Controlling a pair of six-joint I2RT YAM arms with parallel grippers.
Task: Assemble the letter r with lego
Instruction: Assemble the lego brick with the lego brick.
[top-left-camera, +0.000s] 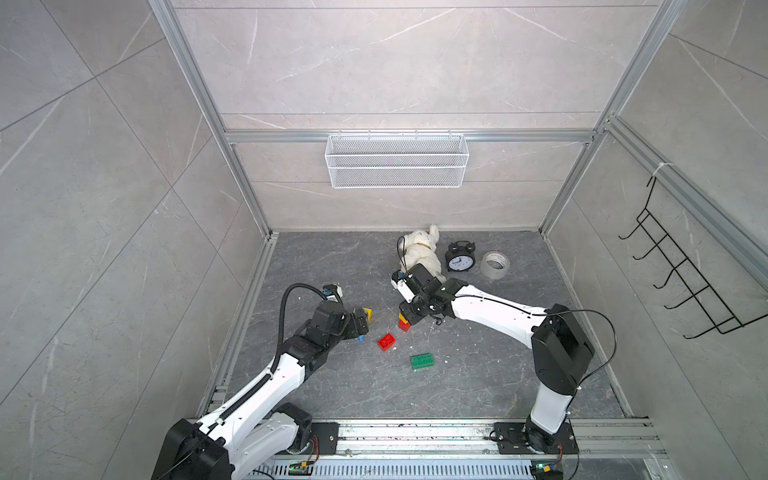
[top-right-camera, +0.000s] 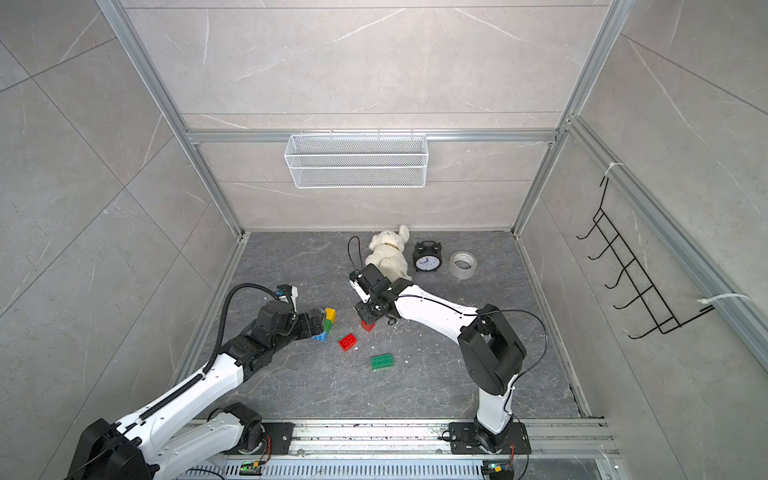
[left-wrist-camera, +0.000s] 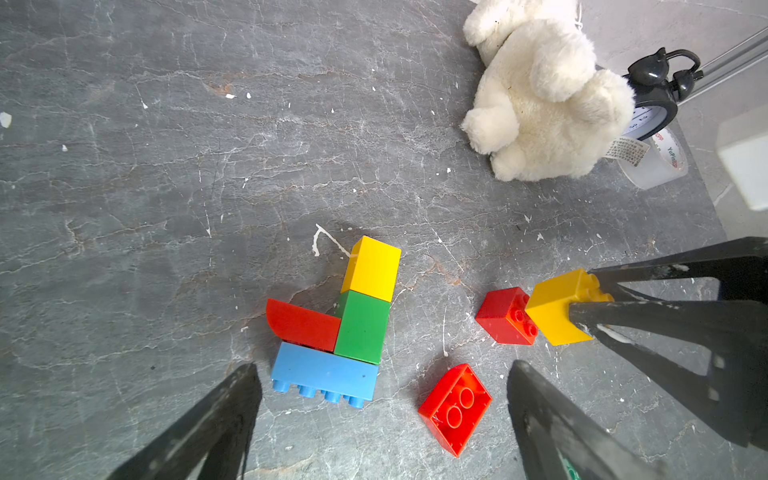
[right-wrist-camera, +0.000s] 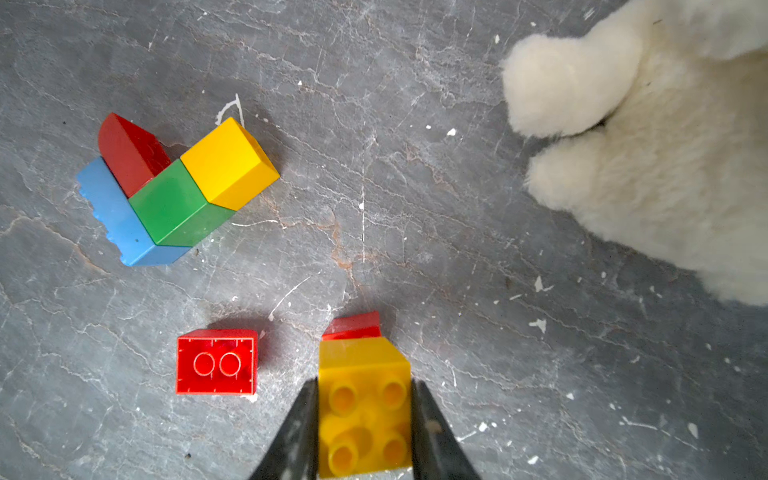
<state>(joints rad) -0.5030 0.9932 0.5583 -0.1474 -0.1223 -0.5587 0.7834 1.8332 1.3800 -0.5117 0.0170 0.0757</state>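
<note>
A joined lego piece (left-wrist-camera: 332, 332) of blue, red, green and yellow bricks lies flat on the dark floor (right-wrist-camera: 174, 195). My left gripper (left-wrist-camera: 384, 368) stands open just short of it, with the blue brick's studs facing its fingers. A loose red brick (left-wrist-camera: 455, 409) lies upside down near one left finger. My right gripper (right-wrist-camera: 365, 384) is shut on a yellow brick (right-wrist-camera: 365, 407), held right over another red brick (right-wrist-camera: 353, 326); I cannot tell whether the two touch. A green brick (top-left-camera: 423, 360) lies alone nearer the front rail.
A white plush toy (top-left-camera: 422, 253), a black alarm clock (top-left-camera: 459, 259) and a roll of tape (top-left-camera: 494, 264) sit at the back of the floor. A wire basket (top-left-camera: 397, 160) hangs on the back wall and a black hook rack (top-left-camera: 681, 270) on the right wall.
</note>
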